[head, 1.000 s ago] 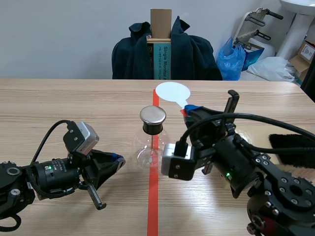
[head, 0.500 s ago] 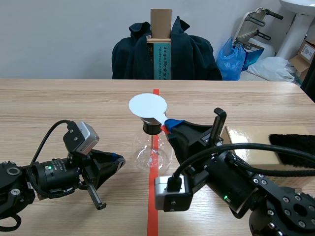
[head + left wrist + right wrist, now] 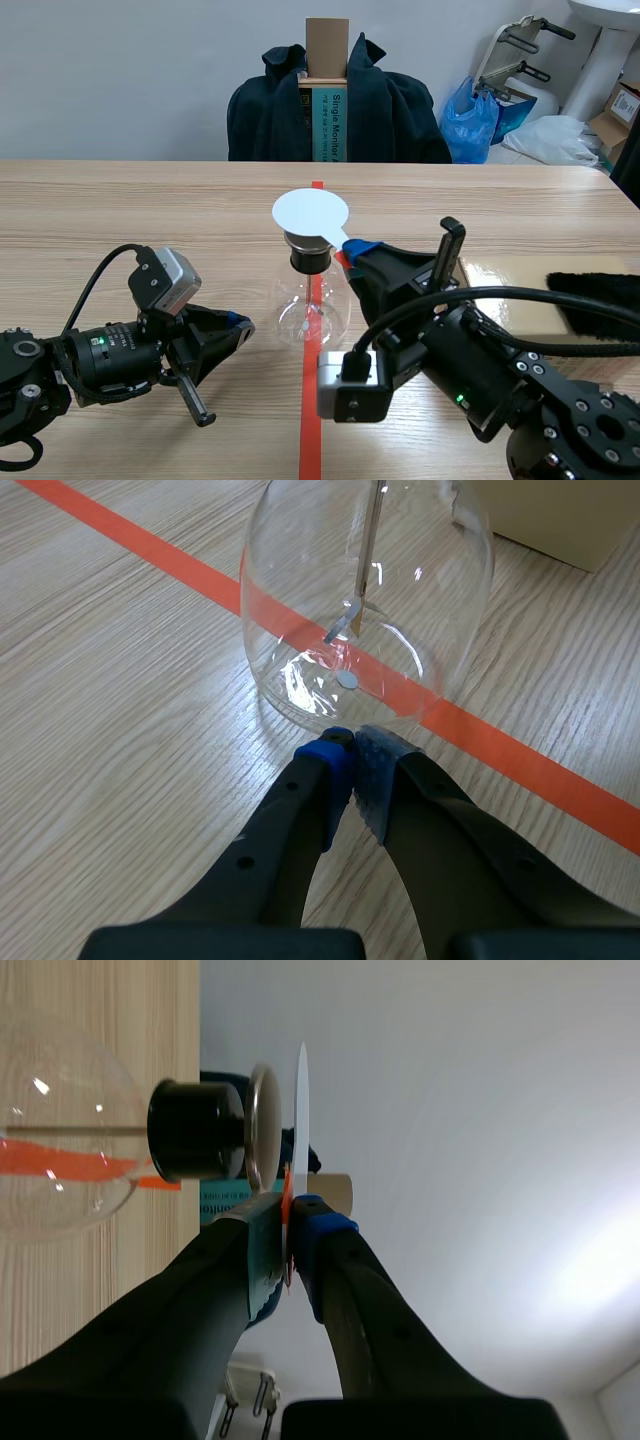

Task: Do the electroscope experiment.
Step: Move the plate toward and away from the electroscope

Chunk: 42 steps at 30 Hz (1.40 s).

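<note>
Scene view, flask [image 3: 309,310] upright, right gripper [image 3: 355,250] pinching white disc [image 3: 310,213] flat over its cap [image 3: 263,1125], left gripper [image 3: 240,322] closed empty by its base.

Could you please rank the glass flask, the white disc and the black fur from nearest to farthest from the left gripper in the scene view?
1. glass flask: just ahead of the left gripper.
2. white disc: above the flask's top, in the right gripper.
3. black fur: far off at the table's right.
</note>
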Motion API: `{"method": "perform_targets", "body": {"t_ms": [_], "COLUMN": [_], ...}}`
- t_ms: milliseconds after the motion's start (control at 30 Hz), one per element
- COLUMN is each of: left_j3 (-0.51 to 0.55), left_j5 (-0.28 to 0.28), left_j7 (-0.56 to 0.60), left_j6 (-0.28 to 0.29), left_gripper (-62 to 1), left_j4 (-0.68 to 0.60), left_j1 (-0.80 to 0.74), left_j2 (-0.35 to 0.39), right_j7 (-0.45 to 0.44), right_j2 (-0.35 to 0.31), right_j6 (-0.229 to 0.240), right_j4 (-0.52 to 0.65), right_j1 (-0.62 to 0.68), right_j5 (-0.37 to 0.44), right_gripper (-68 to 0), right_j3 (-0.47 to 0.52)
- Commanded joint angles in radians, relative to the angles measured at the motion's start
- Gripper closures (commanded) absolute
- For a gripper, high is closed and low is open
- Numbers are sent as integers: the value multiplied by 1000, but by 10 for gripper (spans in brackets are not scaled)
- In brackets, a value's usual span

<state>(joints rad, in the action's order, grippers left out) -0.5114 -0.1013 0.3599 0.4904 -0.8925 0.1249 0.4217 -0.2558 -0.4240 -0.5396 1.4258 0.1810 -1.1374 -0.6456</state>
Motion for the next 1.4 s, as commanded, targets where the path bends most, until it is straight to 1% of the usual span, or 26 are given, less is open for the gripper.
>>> {"method": "perform_targets", "body": {"t_ms": [0, 233, 333, 433, 567, 700, 767, 933, 1100, 1200, 1367], "left_j3": [6, 6, 6, 6, 6, 6, 6, 6, 6, 6, 6], "left_j5": [-9, -9, -9, -9, -9, -9, -9, -9, -9, -9, -9], "left_j7": [14, 14, 14, 14, 13, 13, 13, 11, 10, 10, 10], "left_j6": [-2, -2, -2, -2, -2, -2, -2, -2, -2, -2, -2], "left_gripper": [-32, -32, -32, -32, -32, -32, -32, -32, -32, -32, -32], "left_j4": [-17, -17, -17, -17, -17, -17, -17, -17, -17, -17, -17], "left_j1": [8, 8, 8, 8, 8, 8, 8, 8, 8, 8, 8], "left_j2": [2, 2, 2, 2, 2, 2, 2, 2, 2, 2, 2], "right_j7": [33, 177, 225, 245, 245, 219, 199, 97, 9, -14, -17], "right_j2": [-2, -3, -3, -3, -3, -3, -3, -3, -3, -3, -3], "right_j6": [-15, -22, -22, -22, -22, -23, -32, -57, -60, -67, -67], "right_j4": [19, 19, 19, 19, 19, 19, 19, 19, 19, 19, 19], "right_j1": [-12, -12, -12, -12, -10, -5, 3, 24, 46, 52, 52], "right_j5": [0, 0, -1, -1, -1, -10, -20, -40, -42, -42, -42], "right_gripper": [-7, -7, -7, -7, -7, -7, -7, -7, -7, -7, -7], "right_j3": [5, 5, 5, 5, 5, 5, 5, 5, 5, 5, 5]}}
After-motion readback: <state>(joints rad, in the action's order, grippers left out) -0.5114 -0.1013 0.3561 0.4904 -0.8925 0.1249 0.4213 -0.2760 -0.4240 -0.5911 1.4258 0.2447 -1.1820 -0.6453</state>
